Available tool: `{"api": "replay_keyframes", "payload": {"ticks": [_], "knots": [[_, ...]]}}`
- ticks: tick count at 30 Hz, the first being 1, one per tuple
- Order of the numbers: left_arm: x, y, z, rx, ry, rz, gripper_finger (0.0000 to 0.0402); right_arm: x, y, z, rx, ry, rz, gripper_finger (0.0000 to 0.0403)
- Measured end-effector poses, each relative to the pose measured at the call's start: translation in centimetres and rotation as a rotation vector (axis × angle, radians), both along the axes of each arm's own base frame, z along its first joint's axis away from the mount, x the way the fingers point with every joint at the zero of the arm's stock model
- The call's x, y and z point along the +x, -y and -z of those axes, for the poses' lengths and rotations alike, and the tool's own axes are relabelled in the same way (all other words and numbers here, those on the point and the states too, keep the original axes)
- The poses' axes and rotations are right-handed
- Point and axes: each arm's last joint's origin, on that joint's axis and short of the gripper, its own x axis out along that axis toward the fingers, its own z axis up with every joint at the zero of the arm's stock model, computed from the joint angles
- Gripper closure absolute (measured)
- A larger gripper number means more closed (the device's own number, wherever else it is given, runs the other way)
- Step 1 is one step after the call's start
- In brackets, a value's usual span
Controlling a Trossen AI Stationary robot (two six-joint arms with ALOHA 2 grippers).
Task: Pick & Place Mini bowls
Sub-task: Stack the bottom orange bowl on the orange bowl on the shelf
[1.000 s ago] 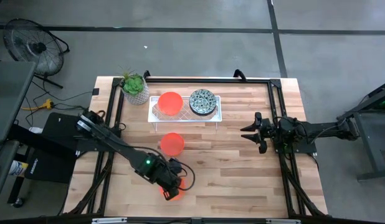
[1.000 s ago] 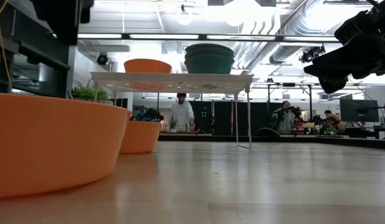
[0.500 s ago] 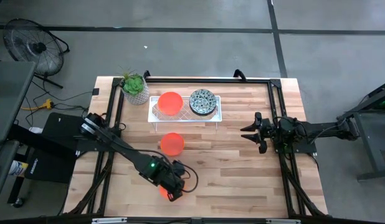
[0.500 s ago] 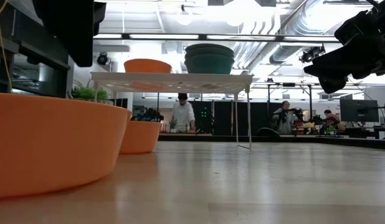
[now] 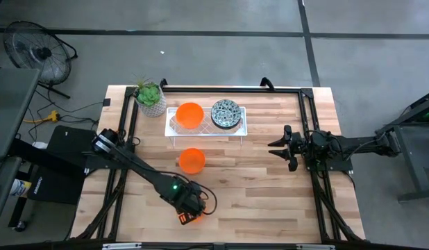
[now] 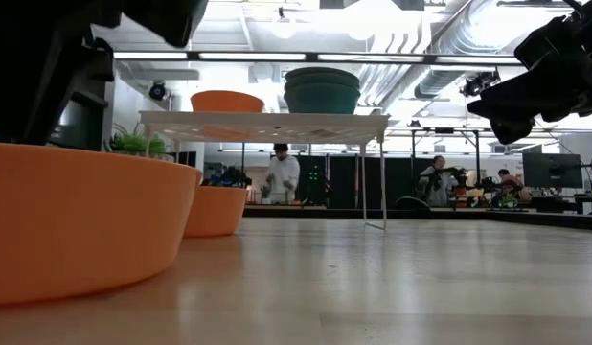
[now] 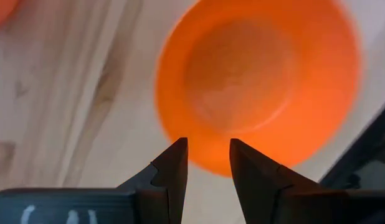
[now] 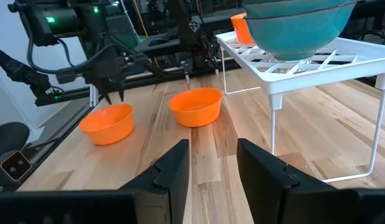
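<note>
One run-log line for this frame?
left gripper: open, over front orange bowl | right gripper: open, waiting at right | rack: orange and patterned bowls

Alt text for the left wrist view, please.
The left gripper, fingers open, hovers directly above the near rim of an orange mini bowl sitting upright on the wooden table.

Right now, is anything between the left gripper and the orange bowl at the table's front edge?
Nothing visible. The left gripper hangs directly above the near rim of the orange bowl, fingers open, with only bare table around it. The other orange bowl sits well clear, nearer the rack.
</note>
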Motion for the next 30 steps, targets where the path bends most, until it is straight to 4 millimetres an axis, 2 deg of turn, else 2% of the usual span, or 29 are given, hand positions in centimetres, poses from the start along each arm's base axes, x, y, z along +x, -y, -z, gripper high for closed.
{"api": "replay_keyframes", "payload": {"ticks": [8, 13, 20, 23, 30], "knots": [[-0.7, -0.7, 0.3, 0.06, -0.1, 0.002, 0.0285, 0.0, 0.0, 0.0, 0.0, -0.001, 0.0, 0.0281], [-0.7, -0.8, 0.3, 0.067, -0.096, 0.009, 0.0285, 0.0, 0.0, 0.0, 0.0, -0.001, 0.0, 0.0281], [-0.4, -0.9, 0.8, 0.091, -0.089, 0.108, 0.0285, 0.0, 0.0, 0.0, 0.0, -0.001, 0.0, 0.0281], [-0.3, -0.9, 0.7, 0.125, -0.054, 0.221, 0.0285, 0.0, 0.0, 0.0, 0.0, -0.001, -0.001, 0.0281], [-0.2, -1.0, 0.7, 0.19, -0.024, 0.608, 0.0285, 0.0, 0.0, 0.0, 0.0, 0.0, 0.0, 0.0281]]}}
